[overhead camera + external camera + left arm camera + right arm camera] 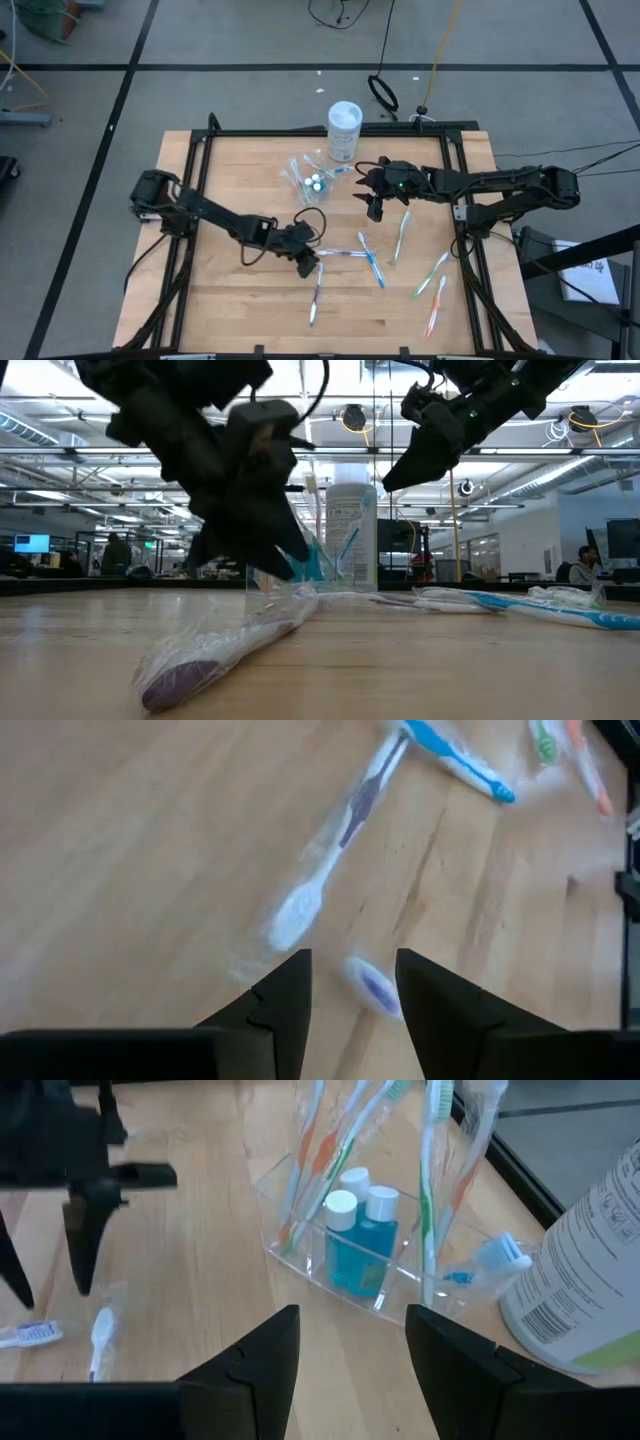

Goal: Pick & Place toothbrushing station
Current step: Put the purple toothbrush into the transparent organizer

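Clear cup point(345, 1240) standing near the far middle of the table point(230, 310), holding three teal tubes point(362, 1245) with white caps and several upright brushes with orange and green handles. A blue-and-white brush lies just beside the cup, on the side towards the white tub point(343, 130), which stands at the table's far edge.

Loose brushes lie scattered nearer the front: a purple brush point(317, 290) in clear wrapping, a blue brush point(372, 260) crossing another beside it, a green-and-white one point(402, 235) to the right, and a green and an orange brush point(436, 300) towards the right front corner.

Left gripper point(305, 258) low over the table just beyond the purple brush's far end; its fingers point(285, 1000) are apart, with a brush head visible on the wood between them. Nothing is held.

Right gripper point(377, 195) raised beside the cup, between it and the green-and-white brush; fingers apart and empty, the cup directly ahead in its wrist view.

Step in hand, as judged: collection of the loose brushes into the cup, with the left gripper lining up on the purple one. Several brushes remain out, so the task looks partly done.

Next move calls for: lowering until the fingers straddle the thin handle, closing squarely across it despite the slippery wrapping, then lifting and tilting it upright over the cup without knocking the brushes already standing there.
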